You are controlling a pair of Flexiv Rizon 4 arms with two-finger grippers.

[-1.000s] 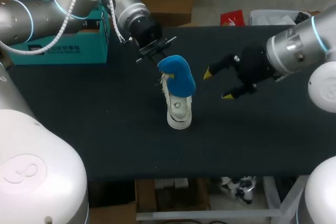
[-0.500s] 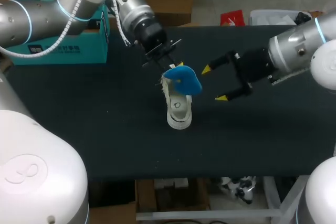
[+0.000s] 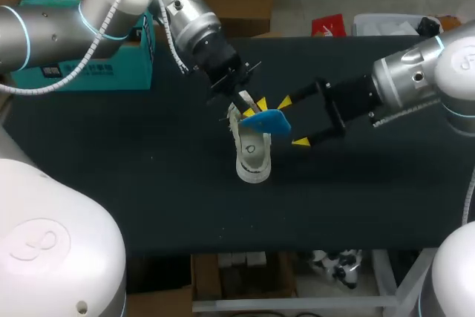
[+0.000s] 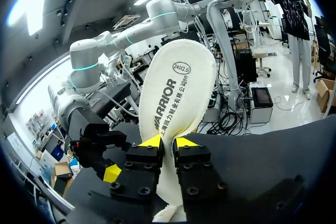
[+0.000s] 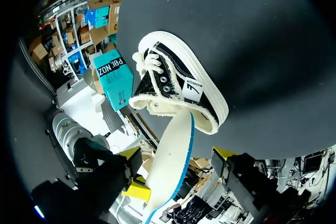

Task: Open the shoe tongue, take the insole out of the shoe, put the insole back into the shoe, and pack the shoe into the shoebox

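The left gripper (image 4: 168, 142) has the insole (image 4: 176, 93) pinched tight between its two yellow tips, down near one end, and the rest sticks out ahead of the fingers. The left wrist view gives you the cream top face with the print on it. From the head view you mostly get the blue underside, tilted just above the shoe (image 3: 251, 155) and fully out of it.

The shoe sits on its sole around the middle of the dark table (image 3: 148, 183). The right gripper (image 3: 292, 122) is just to the right of it, fingers spread wide, with the free end of the insole poking into the gap between them. The right wrist view shows that best: the insole is edge-on between the open fingers. Ahead of it you can see the shoe's black canvas upper and white sole, which the head view hardly shows. Can't tell whether either right finger actually touches the insole.

The teal shoebox (image 3: 126, 72) is over at the table's far left corner, well apart from the shoe.
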